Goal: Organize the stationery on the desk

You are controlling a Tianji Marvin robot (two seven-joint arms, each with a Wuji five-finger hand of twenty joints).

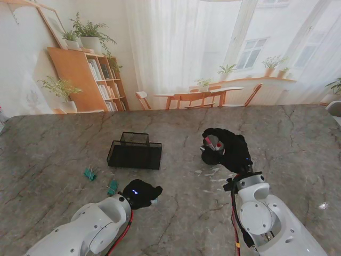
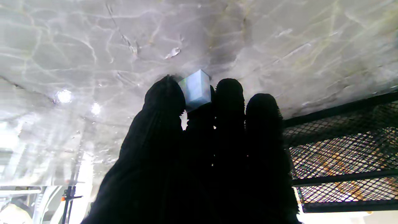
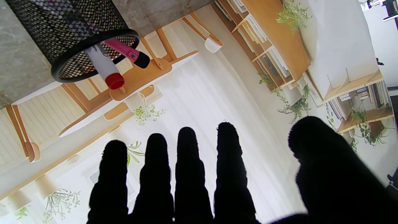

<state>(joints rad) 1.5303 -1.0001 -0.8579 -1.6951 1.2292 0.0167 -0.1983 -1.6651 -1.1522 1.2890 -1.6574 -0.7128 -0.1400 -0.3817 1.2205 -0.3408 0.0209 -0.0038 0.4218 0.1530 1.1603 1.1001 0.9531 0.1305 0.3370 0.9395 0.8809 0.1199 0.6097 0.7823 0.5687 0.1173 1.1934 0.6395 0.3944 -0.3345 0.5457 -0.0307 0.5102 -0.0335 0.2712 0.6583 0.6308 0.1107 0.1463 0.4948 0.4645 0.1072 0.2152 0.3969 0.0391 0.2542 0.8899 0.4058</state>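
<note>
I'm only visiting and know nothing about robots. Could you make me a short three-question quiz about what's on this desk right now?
1. True or false: the left hand pinches a small block between its fingertips.
2. Which markers stand in the round mesh pen cup?
A. a white one with a red cap and a pink one with a black cap
B. two blue ones
C. none
3. Fill in: seen from the stand, the teal binder clips lie to the ____ of the left hand.

Key
1. True; the pale block sits between the fingertips, close to the table.
2. A.
3. Left; they also lie nearer to me than the black mesh tray.
</note>
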